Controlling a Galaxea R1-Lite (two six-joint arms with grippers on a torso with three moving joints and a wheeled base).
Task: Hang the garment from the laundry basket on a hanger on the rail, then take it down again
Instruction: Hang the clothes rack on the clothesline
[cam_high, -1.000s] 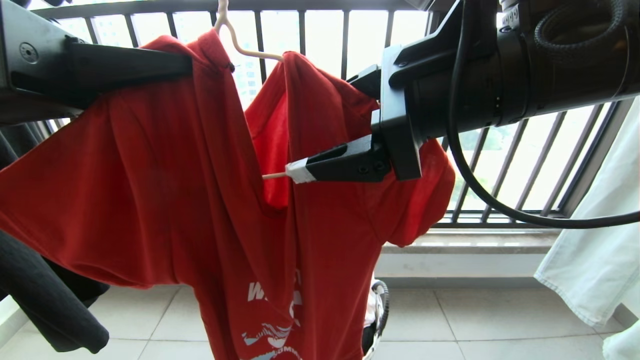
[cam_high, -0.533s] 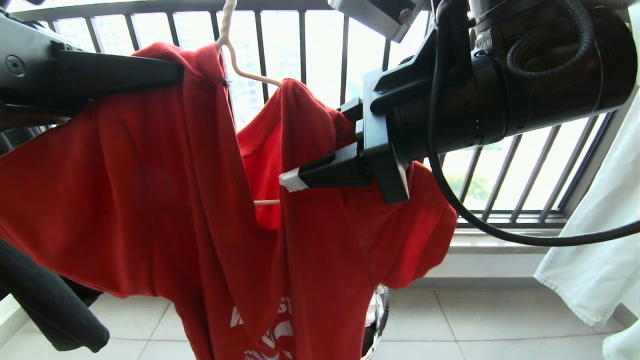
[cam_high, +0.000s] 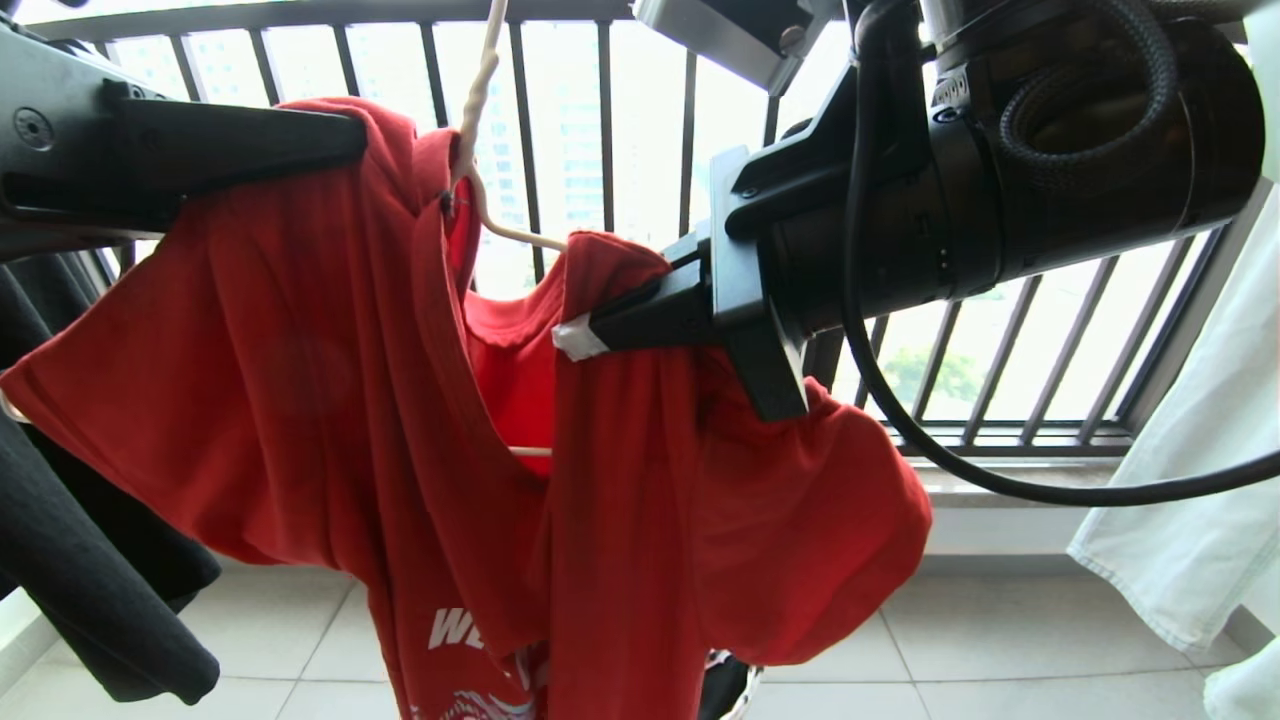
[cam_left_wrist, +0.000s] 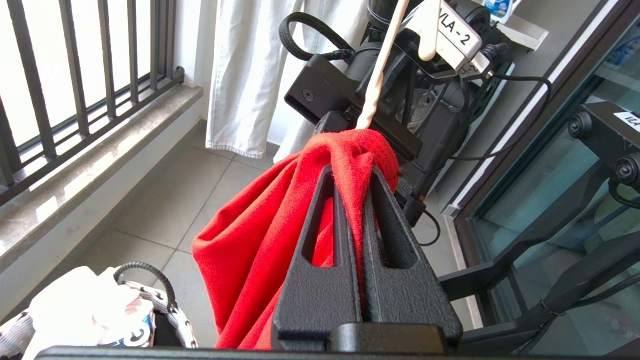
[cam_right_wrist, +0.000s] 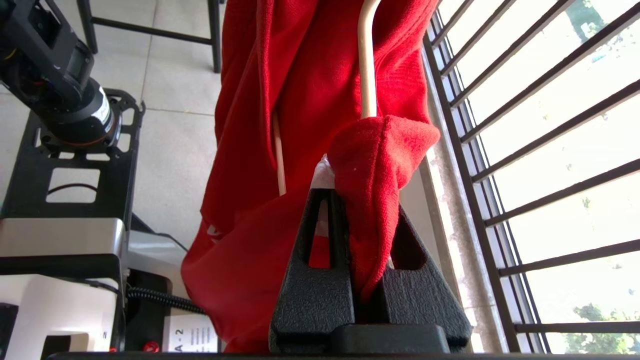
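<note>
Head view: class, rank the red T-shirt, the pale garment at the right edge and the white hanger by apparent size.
1. Red T-shirt
2. Pale garment, partly cut off
3. White hanger, mostly hidden

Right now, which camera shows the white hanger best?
The head view: the hanger shows its twisted neck, one sloping shoulder and a bit of bottom bar inside the red T-shirt. The left wrist view shows only its neck, the right wrist view only two short stretches.
</note>
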